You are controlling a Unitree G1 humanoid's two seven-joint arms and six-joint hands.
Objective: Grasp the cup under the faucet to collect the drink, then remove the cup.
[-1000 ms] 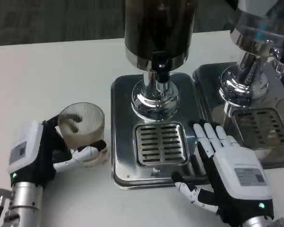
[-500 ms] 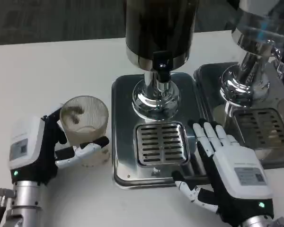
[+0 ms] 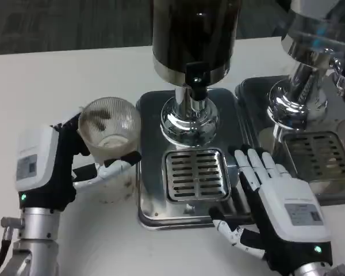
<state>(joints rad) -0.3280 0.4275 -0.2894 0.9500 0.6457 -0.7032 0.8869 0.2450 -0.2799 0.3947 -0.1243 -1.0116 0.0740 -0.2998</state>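
A clear ribbed cup (image 3: 110,132) is gripped by my left hand (image 3: 60,164), lifted just off the white table and close to the left edge of the steel drip tray (image 3: 149,195). The dark drink dispenser's black faucet (image 3: 196,80) hangs above the slotted grate (image 3: 196,175), which has nothing on it. My right hand (image 3: 276,207) lies open and flat on the tray's right side, fingers pointing away from me beside the grate.
A second chrome dispenser (image 3: 310,52) with its own drip tray (image 3: 319,155) stands at the right. The white table (image 3: 57,86) stretches away to the left and back.
My left hand has carried the cup up and to the right, from the table toward the tray's left edge. The right hand has stayed put.
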